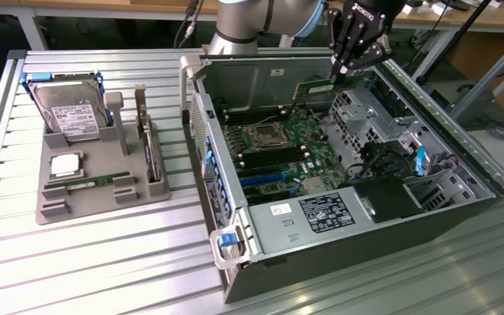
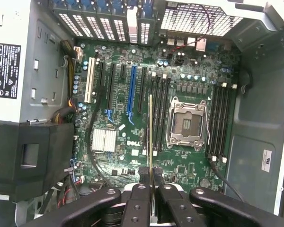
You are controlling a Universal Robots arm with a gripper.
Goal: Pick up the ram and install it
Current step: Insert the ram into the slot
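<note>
My gripper [image 1: 340, 73] hangs over the far end of the open computer case [image 1: 340, 223], shut on the ram [image 1: 316, 88], a narrow green stick held level above the motherboard [image 1: 278, 154]. In the wrist view the ram [image 2: 150, 127] is seen edge-on as a thin line between the two black fingers [image 2: 143, 172]. It runs parallel to the black memory slots [image 2: 158, 113] beside the empty processor socket [image 2: 185, 124], hovering above them without touching. More slots [image 2: 222, 123] lie on the socket's other side.
A grey holder tray [image 1: 103, 197] on the exterior view's left carries a hard drive [image 1: 70, 111], a silver processor [image 1: 66, 165], an upright expansion card [image 1: 151, 154] and another green stick [image 1: 90, 182]. The case walls, drive cage [image 1: 361, 108] and power supply [image 2: 14, 61] hem in the motherboard.
</note>
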